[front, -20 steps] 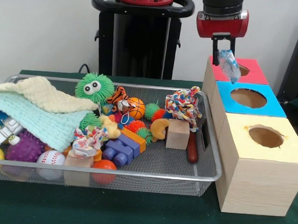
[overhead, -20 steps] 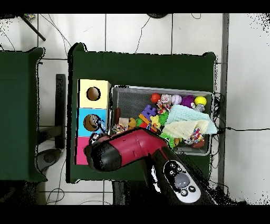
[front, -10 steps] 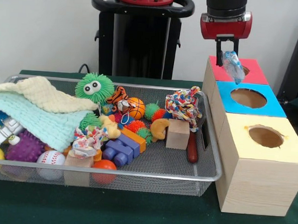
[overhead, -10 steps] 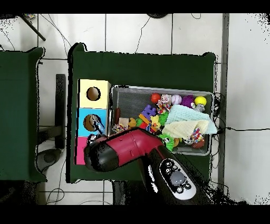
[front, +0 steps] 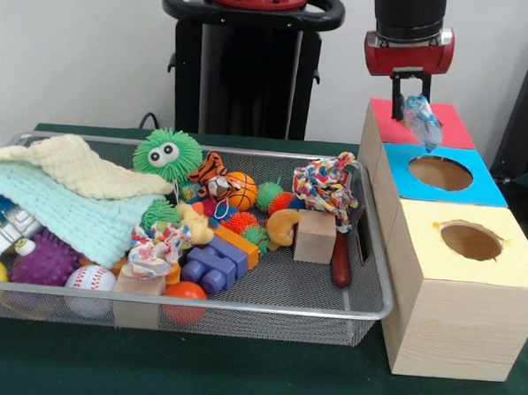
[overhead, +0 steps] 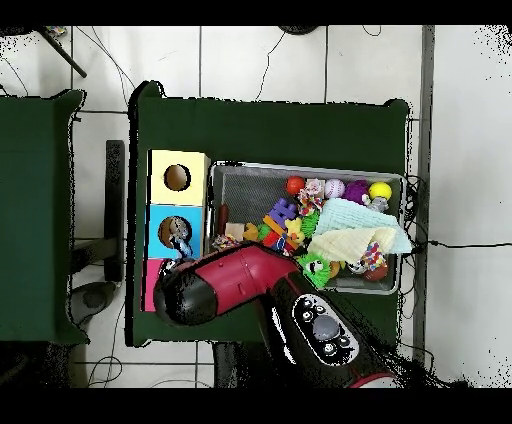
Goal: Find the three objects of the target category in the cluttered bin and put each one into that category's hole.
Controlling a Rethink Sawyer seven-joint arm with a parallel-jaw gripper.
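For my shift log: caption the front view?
Gripper holds a crinkled bluish item above the red box.

A robotics lab, set up for a sorting trial.

A red and black robot arm on a black pedestal stands at a table draped in green cloth, against a bare white wall. From above, cables trail loose over a white tiled floor. On the cloth sit a wire mesh bin heaped with toys and a row of plywood boxes with holes cut in coloured tops, plainly test props.
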